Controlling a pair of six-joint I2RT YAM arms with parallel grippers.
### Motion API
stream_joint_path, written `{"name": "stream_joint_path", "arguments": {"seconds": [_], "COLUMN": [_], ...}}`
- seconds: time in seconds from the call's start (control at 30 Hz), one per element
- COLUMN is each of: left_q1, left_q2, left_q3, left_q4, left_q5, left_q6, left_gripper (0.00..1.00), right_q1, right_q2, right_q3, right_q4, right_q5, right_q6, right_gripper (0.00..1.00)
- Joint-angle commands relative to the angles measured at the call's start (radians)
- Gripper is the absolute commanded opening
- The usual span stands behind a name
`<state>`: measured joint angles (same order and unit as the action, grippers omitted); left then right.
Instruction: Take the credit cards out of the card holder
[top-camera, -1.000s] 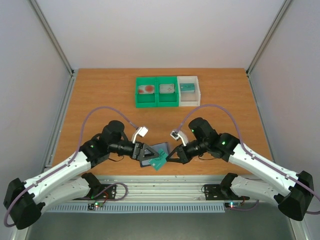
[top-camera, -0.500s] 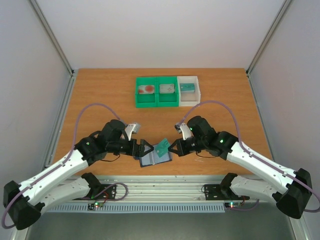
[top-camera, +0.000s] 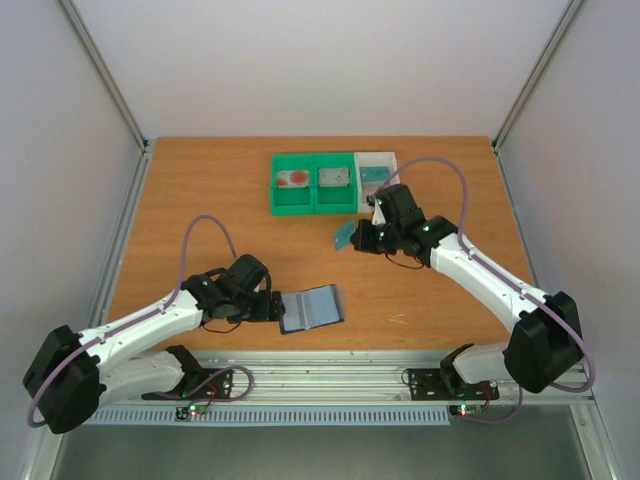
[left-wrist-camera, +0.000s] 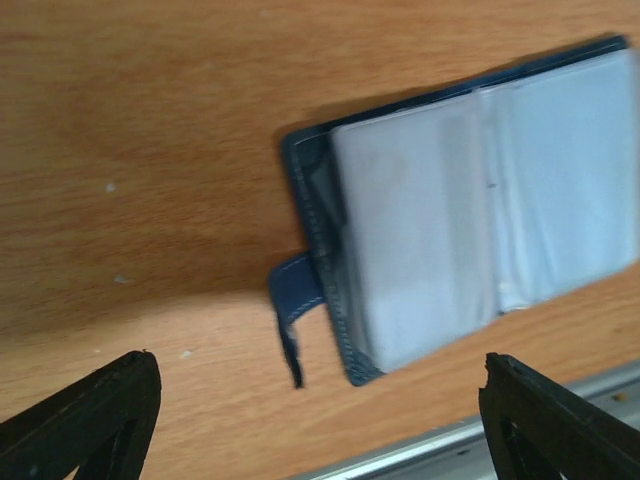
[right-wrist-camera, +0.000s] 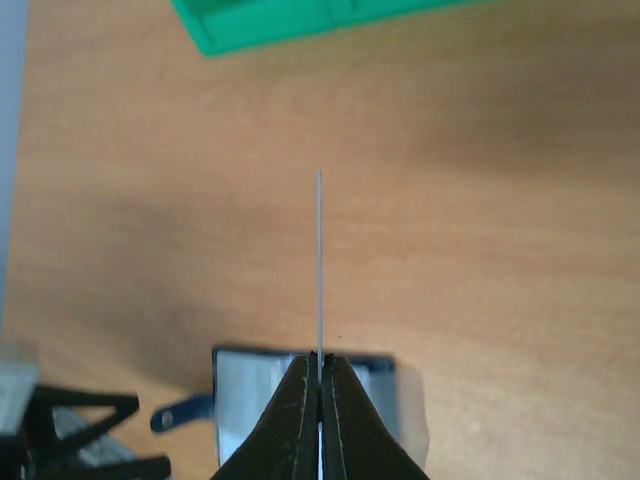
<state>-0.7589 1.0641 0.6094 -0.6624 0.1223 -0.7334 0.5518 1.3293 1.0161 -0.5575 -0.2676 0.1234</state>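
Teal card (top-camera: 345, 237) pinched in right claw (right-wrist-camera: 319, 365) | left claw (top-camera: 274, 306) spread (beside card holder (top-camera: 312, 307))

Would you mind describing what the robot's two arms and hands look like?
Both the left arm and right arm have white shells with black joints. A greyish-purple cable loops over each. The left hand and right hand are black, with two tapering, wedge-shaped fingers.

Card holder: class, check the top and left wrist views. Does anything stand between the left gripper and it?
Nothing visible does. The left gripper is open and faces the card holder; only bare table and the holder's own strap tab lie ahead of it.
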Motion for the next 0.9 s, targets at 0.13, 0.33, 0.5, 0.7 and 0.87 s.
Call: {"name": "stream_joint_path", "arguments": {"seconds": [0.13,0.33,0.5,0.7,0.87], "left_q1": [0.0,-0.001,-0.001,0.0,0.0], "left_q2": [0.003,0.009,0.058,0.108,0.105], "left_q3": [-0.084,-0.116,-0.134,-0.102,-0.113], "left_q4": [0.172,0.278,0.356,0.342,0.439], "left_q5": [-0.034,0.012,0.06,0.052,0.147], "left_q6": [-0.029,-0.037,-0.054,-0.02,-0.027], "left_gripper": [0.81,0.74,0.6,0.59,0.59], "right_q1": [-0.154,-0.243,-0.266,-0.291,-0.344], "right_q2": [0.118,0.215,0.311,0.4,0.505], "right_q3": [0.182,0.328,0.455,0.547,0.633], "right_q4": [-0.026,-0.061,-0.097,-0.082,-0.092], "right_q5": [0.065,0.085,0.183,0.251,0.202], "right_q6": [-0.046,-0.092,-0.154,-0.205,-0.227], "right_gripper": [0.01,0.01,0.01,0.01,0.01]}}
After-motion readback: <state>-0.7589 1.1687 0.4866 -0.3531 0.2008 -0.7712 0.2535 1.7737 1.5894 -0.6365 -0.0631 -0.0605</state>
